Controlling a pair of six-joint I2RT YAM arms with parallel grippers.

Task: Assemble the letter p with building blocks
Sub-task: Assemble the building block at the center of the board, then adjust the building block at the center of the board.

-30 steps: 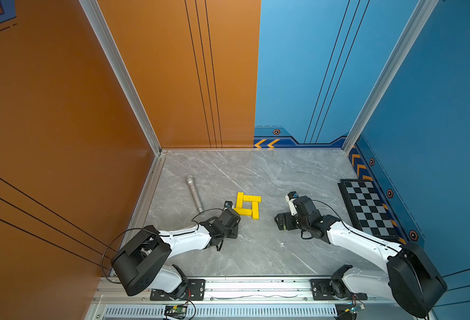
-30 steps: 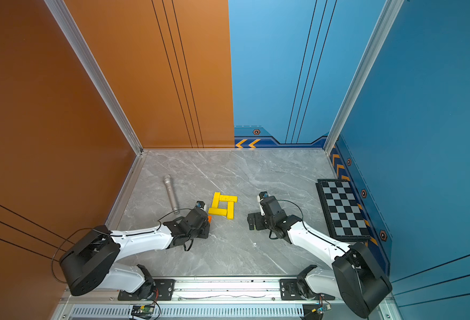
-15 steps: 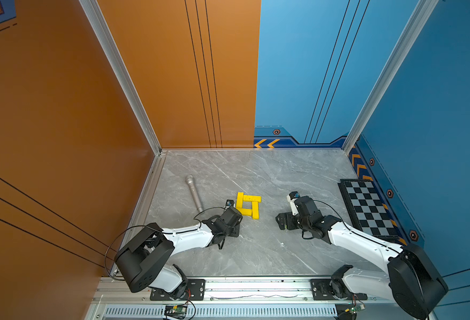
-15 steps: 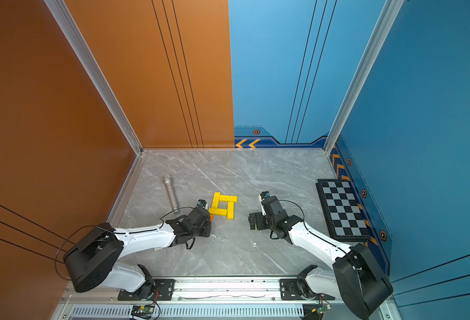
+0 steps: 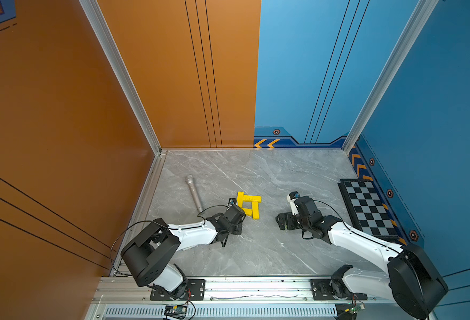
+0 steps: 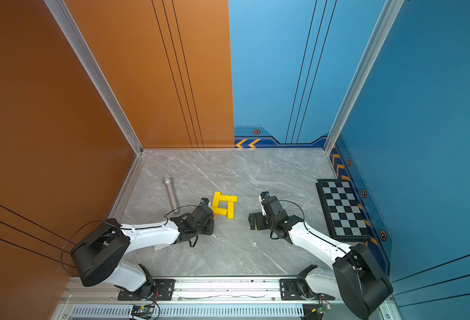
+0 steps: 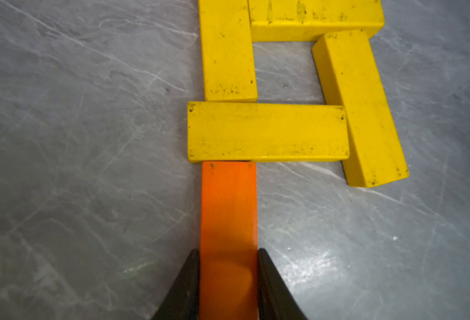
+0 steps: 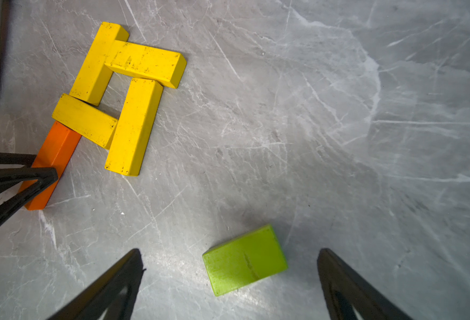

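Four yellow building blocks [image 5: 249, 205] [image 6: 224, 205] lie flat in a rough square loop mid-table. In the left wrist view my left gripper [image 7: 228, 253] is shut on an orange block [image 7: 228, 210]. It lies flat, and its far end touches the nearest yellow bar [image 7: 267, 133] at that bar's left end. One yellow bar [image 7: 361, 110] sits slightly askew. In the right wrist view a short lime green block [image 8: 245, 260] lies on the table between the wide-open fingers of my right gripper [image 8: 229, 250], touching neither. The orange block [image 8: 59, 149] also shows in that view.
A grey metal cylinder [image 5: 194, 194] lies on the table left of the yellow loop. A black-and-white chequered board [image 5: 368, 210] lies along the right wall. Orange and blue walls enclose the marble table [image 5: 256, 249]. A metal rail [image 5: 256, 288] runs along its front edge.
My left gripper has slid the orange block a little towards the yellow loop, and the block now meets it. The right arm has stayed still.
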